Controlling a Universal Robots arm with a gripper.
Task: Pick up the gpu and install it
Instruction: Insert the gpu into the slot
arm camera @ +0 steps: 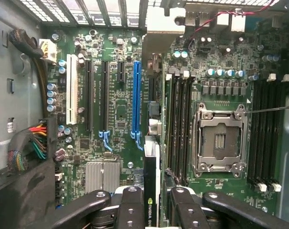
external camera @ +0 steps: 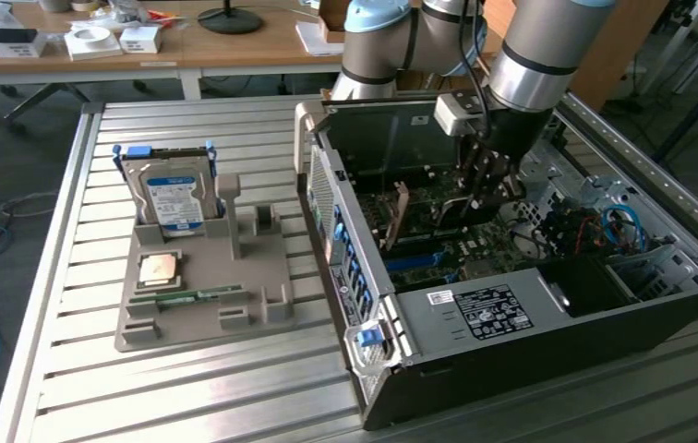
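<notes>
My gripper (external camera: pixel 487 192) reaches down into the open computer case (external camera: pixel 485 309) over the motherboard. In the wrist view the gripper (arm camera: pixel 151 202) is shut on the gpu (arm camera: pixel 151 164), a thin dark card seen edge-on with an NVIDIA label between the black fingers (arm camera: pixel 132 205). The card hangs upright above the board, running lengthwise just beside the long blue slot (arm camera: pixel 137 95). A pale metal strip (arm camera: pixel 165 28) shows at the card's far end, near the case's rear grille. Whether the card's lower edge touches the board is hidden.
A grey parts holder (external camera: pixel 208 277) on the slatted table carries a silver hard drive (external camera: pixel 176 198), a processor chip (external camera: pixel 158 269) and a green memory stick (external camera: pixel 195 296). Around the card lie black slots (arm camera: pixel 89 95), memory slots (arm camera: pixel 180 124), the empty processor socket (arm camera: pixel 219 140) and cable bundles (arm camera: pixel 32 143).
</notes>
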